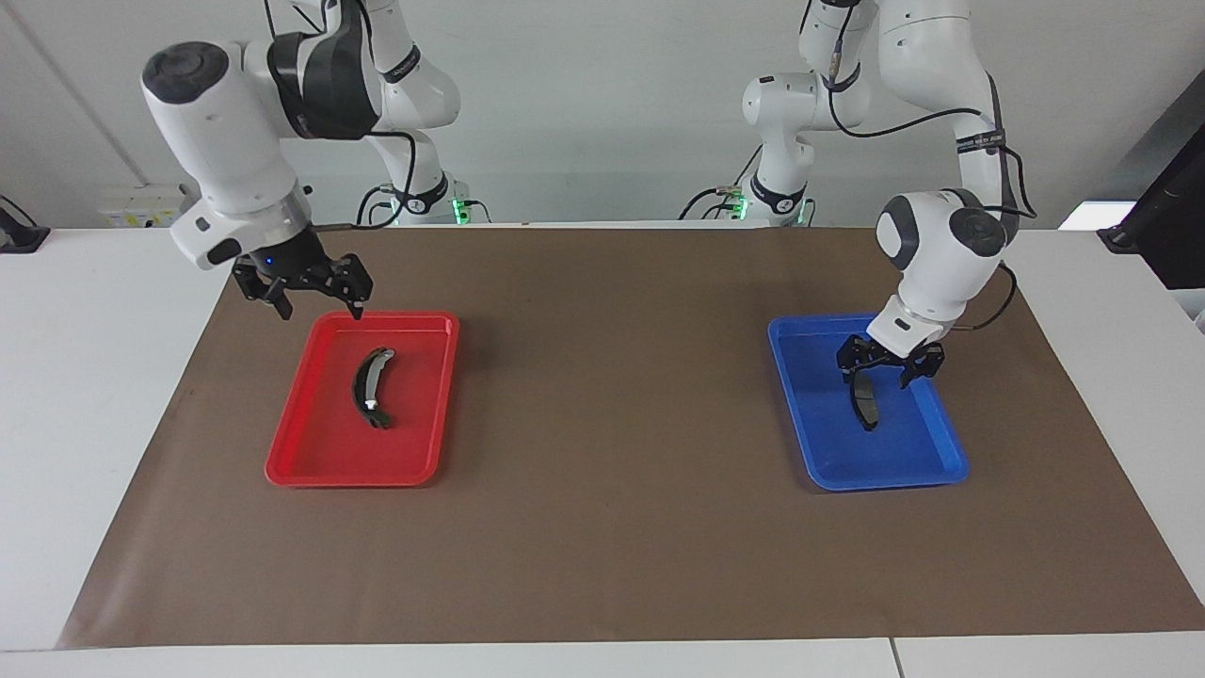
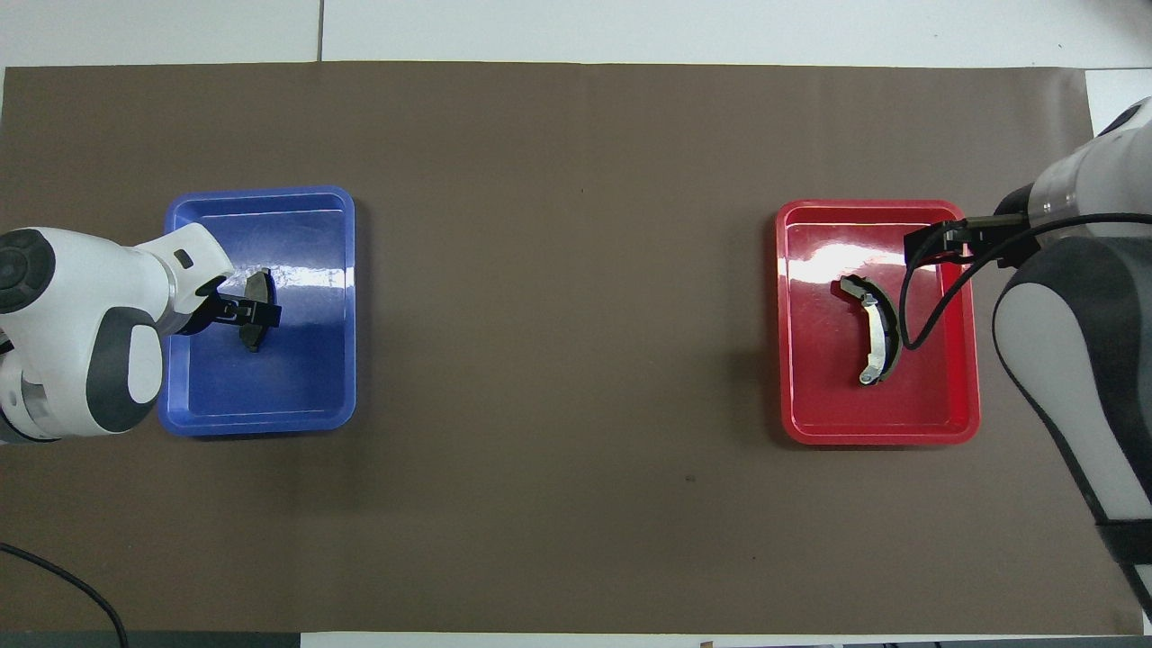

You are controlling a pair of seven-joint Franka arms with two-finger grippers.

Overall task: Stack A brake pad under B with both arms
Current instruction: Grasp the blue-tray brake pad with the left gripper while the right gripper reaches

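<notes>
Facing view: left gripper [image 1: 882, 365] is above the blue plastic tray [image 1: 941, 452], open jaws over the short flat dark-grey brake pad [image 1: 864, 405]; they do not pinch it.
Overhead view: pad [image 2: 256, 310] lies under those jaws.
Right gripper [image 1: 315, 297]: raised, jaws spread and empty, over the red plastic tray [image 1: 311, 461] rim.
Crescent black brake shoe with silvery strip [image 1: 372, 388]: in the red tray on the brown-papered counter [image 1: 612, 424], away from those jaws; its strip [image 2: 873, 328] is plain in both views.
</notes>
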